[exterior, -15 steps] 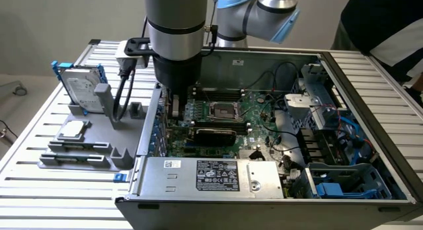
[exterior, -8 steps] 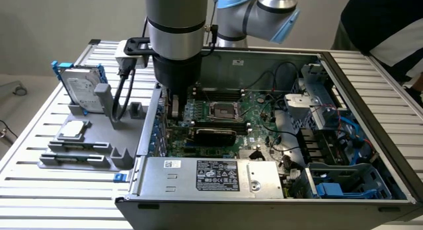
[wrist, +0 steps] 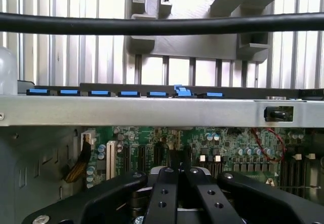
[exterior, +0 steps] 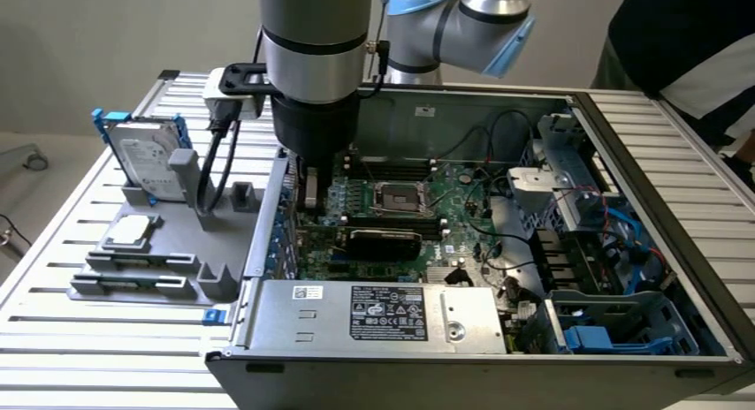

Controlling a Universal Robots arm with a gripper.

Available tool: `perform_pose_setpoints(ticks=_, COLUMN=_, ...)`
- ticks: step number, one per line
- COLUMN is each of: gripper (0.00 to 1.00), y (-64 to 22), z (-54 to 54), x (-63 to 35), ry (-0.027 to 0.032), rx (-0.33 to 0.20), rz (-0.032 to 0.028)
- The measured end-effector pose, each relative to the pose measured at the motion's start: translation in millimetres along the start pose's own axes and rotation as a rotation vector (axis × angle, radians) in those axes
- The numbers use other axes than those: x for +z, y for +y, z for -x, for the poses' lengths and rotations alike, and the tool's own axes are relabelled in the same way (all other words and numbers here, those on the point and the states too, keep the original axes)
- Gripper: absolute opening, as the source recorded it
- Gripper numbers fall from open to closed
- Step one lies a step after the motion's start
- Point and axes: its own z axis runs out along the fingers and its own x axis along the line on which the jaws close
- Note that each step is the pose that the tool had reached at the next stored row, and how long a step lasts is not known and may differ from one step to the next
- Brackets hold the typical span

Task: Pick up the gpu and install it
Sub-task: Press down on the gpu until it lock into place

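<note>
The gpu [exterior: 384,242], a card with a black glossy cover, sits on the green motherboard [exterior: 454,193] inside the open computer case [exterior: 660,251], below the processor socket. My gripper [exterior: 309,191] hangs low over the board just off the card's end on the exterior view's left, close to the case's rear wall. In the wrist view the black fingers [wrist: 162,193] are pressed together, the gripper [wrist: 177,171] shut, with nothing clearly held. Whether the fingertips touch the card I cannot tell.
A grey fixture [exterior: 224,229] left of the case holds a silver hard drive with a blue frame [exterior: 148,154], a square chip [exterior: 130,229] and thin sticks [exterior: 130,277]. A power supply [exterior: 377,313] fills the case's front. A person [exterior: 696,39] stands at back right. A black cable [wrist: 162,25] crosses the wrist view.
</note>
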Motion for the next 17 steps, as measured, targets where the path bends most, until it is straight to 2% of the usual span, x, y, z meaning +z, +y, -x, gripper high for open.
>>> perform_pose_setpoints(ticks=2, gripper=0.11, y=0.1, z=-0.3, x=-1.0, ry=-0.0005, rx=0.0, rz=0.0068)
perform_pose_setpoints(ticks=8, gripper=0.11, y=0.2, z=-1.0, x=-1.8, ry=-0.0007, rx=0.001, rz=0.0345)
perform_pose_setpoints(ticks=14, gripper=0.11, y=0.5, z=-1.2, x=-6.0, ry=0.0013, rx=-0.001, rz=0.0449)
perform_pose_setpoints(ticks=15, gripper=0.11, y=0.5, z=-1.2, x=-6.0, ry=0.0029, rx=-0.001, rz=0.0462)
perform_pose_setpoints(ticks=17, gripper=0.11, y=0.7, z=-1.2, x=-6.2, ry=0.0122, rx=-0.002, rz=0.0491)
